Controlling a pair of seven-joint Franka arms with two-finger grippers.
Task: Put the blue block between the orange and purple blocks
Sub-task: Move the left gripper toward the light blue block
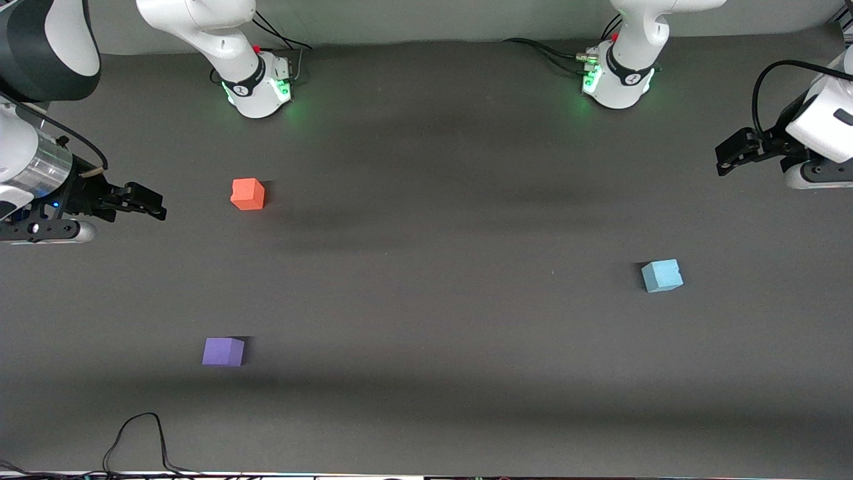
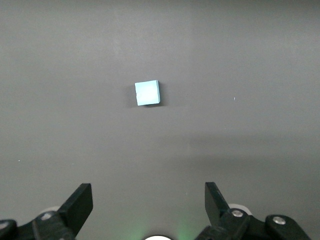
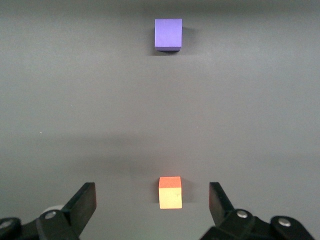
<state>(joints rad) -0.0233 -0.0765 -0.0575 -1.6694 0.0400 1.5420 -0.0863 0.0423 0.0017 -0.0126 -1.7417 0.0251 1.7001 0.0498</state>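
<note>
The blue block [image 1: 662, 276] sits on the dark table toward the left arm's end; it also shows in the left wrist view [image 2: 147, 93]. The orange block [image 1: 248, 194] and the purple block [image 1: 223, 351] sit toward the right arm's end, the purple one nearer to the front camera. Both show in the right wrist view, orange [image 3: 170, 192] and purple [image 3: 168, 34]. My left gripper [image 1: 730, 157] is open and empty, held high at its end of the table, its fingers [image 2: 80, 205] wide apart. My right gripper [image 1: 148, 203] is open and empty, held high beside the orange block.
The two arm bases [image 1: 260, 83] [image 1: 616, 80] stand along the table's edge farthest from the front camera. A black cable [image 1: 136, 440] loops on the table near the front edge, close to the purple block.
</note>
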